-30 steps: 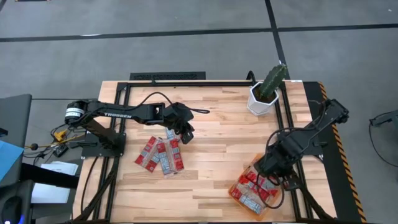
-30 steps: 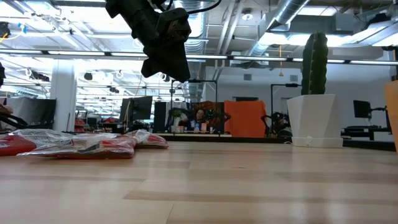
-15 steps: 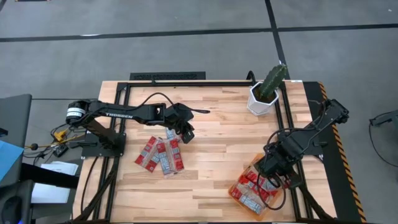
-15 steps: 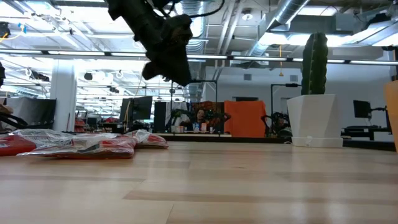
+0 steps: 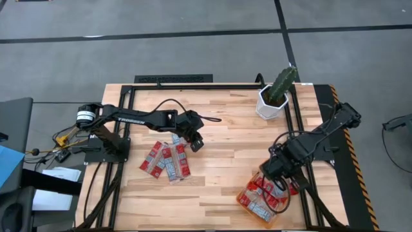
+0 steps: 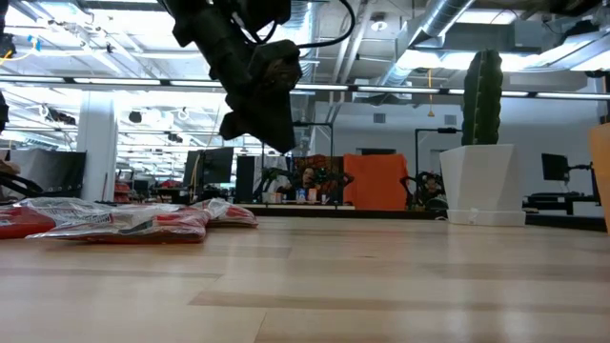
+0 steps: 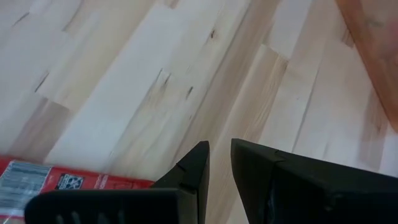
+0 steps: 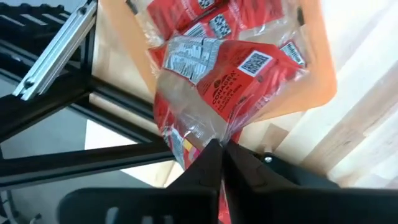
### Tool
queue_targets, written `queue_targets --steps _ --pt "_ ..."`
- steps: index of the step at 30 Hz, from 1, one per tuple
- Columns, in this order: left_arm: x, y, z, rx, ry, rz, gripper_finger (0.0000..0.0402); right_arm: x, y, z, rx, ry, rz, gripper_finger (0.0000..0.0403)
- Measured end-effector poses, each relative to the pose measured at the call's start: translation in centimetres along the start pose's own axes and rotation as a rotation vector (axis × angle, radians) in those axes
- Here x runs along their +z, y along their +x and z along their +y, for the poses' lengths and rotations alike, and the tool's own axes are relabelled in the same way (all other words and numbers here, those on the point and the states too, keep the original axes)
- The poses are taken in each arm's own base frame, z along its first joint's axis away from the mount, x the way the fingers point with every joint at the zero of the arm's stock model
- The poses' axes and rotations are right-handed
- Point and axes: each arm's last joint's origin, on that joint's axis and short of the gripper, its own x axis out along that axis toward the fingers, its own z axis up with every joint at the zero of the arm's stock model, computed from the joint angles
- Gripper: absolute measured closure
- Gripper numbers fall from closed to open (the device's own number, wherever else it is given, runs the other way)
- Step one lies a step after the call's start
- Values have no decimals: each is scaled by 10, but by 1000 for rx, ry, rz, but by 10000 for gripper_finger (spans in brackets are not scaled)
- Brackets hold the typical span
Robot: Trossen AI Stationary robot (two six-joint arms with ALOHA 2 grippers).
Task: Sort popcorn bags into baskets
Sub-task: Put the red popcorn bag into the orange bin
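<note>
The right gripper (image 8: 219,149) is hanging over the orange basket (image 5: 243,201) at the table's front right corner, its two dark fingers pressed almost together on the clear edge of a red popcorn bag (image 8: 233,74) that is hanging from them over the basket. The basket (image 8: 317,59) is holding a heap of red bags; an exact count there cannot be made out.

The left gripper (image 7: 219,163) is hovering above bare wood just beside the loose pile, its fingers standing a narrow slit apart with nothing between them. In the high view this left gripper (image 5: 195,141) is sitting just past the far right edge of the pile of popcorn bags (image 5: 167,161), where about four or five red packets are lying flat and overlapping, left of the table's middle.

The table (image 5: 225,129) is showing light wooden planks inside a black metal frame. One white pot with a cactus (image 5: 275,93) is standing near the far right corner. In the low view, the pile (image 6: 124,219) is lying flat on the wood, and behind it a large open room with ceiling pipes, lights and desks is stretching away.
</note>
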Motion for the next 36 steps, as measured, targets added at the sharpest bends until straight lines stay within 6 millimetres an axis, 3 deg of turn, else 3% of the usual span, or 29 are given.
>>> queue_targets --steps 12,18,25,36 --pt "1 0 0 -3 8 -7 347 3 -3 -14 -83 20 -28 253" --pt "1 0 0 -4 8 -7 347 13 -5 -20 -62 221 -141 218" --pt "1 0 0 -11 8 -4 347 41 -4 -2 25 423 -379 252" --pt "-1 0 -2 -47 10 27 347 73 55 39 -22 348 -184 329"
